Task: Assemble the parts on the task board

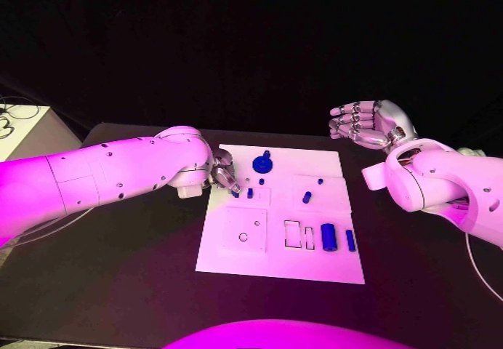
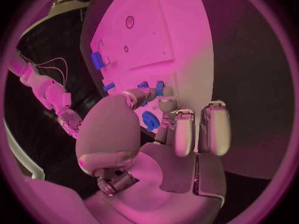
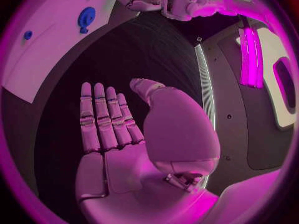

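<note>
Leftmost, reaching in over the black tabletop point(image 1: 126, 269) and hanging at the upper left corner of the task board point(image 1: 315, 265): left hand point(image 1: 222, 173), fingers curling down toward small blue parts point(image 1: 249, 193) near that edge; whether pinching one or merely touching, cannot tell from either view. Lying just beyond those fingertips, near the board's far edge: round blue part with a stub point(image 1: 263, 163). Sitting further along, mid-board: short blue peg point(image 1: 307, 196). Resting side by side toward the board's near right corner: blue cylinder point(image 1: 329, 236) and slimmer blue bar point(image 1: 350, 241), beside two rectangular cut-outs. Hovering well apart, off the board's far right corner above the tabletop: right hand point(image 1: 365, 123), holding nothing, fingers lying straight and together with the thumb apart.
</note>
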Controlling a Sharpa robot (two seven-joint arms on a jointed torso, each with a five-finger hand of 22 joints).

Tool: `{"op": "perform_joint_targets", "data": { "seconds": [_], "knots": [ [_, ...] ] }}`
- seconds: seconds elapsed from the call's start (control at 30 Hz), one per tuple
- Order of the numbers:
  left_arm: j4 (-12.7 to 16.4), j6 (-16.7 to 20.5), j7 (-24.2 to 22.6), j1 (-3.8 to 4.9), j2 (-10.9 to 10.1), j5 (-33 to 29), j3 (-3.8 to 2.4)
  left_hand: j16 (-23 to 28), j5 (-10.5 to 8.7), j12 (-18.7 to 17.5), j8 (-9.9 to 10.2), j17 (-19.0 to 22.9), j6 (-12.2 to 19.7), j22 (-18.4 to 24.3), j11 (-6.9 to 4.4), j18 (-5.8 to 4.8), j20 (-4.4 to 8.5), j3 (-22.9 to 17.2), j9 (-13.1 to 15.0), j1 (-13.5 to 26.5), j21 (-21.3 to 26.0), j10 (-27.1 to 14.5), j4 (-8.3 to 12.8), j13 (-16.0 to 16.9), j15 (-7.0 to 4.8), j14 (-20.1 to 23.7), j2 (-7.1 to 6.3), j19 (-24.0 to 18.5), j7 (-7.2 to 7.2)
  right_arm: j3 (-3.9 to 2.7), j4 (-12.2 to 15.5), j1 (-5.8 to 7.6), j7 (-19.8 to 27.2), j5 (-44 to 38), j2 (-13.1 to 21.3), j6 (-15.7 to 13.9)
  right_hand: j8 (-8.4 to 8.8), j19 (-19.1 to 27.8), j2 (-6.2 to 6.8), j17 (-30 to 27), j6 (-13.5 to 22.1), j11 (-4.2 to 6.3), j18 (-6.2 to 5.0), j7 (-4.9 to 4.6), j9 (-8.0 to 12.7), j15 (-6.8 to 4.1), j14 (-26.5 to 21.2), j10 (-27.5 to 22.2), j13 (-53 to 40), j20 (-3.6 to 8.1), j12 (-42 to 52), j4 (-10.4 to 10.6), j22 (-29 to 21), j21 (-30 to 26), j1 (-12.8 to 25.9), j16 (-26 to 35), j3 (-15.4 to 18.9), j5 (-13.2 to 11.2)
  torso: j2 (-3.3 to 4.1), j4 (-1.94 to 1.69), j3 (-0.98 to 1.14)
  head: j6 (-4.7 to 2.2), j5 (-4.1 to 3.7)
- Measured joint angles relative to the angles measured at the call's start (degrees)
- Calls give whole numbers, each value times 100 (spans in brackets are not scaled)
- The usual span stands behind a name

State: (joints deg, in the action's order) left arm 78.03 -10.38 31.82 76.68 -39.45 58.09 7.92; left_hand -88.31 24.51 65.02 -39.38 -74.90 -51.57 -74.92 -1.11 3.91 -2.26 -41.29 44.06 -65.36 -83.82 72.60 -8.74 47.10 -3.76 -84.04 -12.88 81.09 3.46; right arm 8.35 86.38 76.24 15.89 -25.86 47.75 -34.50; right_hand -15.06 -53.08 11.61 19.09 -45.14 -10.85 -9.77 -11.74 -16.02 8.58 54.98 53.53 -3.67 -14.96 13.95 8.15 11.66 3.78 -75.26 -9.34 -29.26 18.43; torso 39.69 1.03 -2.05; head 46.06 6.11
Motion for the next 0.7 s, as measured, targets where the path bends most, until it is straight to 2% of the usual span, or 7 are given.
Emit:
{"op": "perform_joint_targets", "data": {
  "seconds": [0.7],
  "knots": [
    [15,-54,-4,5,3,80,0,0,-2,0,5,0,-2,1,3,0,0,0,43,0,0,1,0,14,-20,21,0,0,-2,0,-10,-4,-22,9,1,49,0,0,0,-13,0,0,1,0,-1,0,0,0,0,0,0,0,-15,0,0,22,0,0,4,2,2,2,-13]
  ]
}}
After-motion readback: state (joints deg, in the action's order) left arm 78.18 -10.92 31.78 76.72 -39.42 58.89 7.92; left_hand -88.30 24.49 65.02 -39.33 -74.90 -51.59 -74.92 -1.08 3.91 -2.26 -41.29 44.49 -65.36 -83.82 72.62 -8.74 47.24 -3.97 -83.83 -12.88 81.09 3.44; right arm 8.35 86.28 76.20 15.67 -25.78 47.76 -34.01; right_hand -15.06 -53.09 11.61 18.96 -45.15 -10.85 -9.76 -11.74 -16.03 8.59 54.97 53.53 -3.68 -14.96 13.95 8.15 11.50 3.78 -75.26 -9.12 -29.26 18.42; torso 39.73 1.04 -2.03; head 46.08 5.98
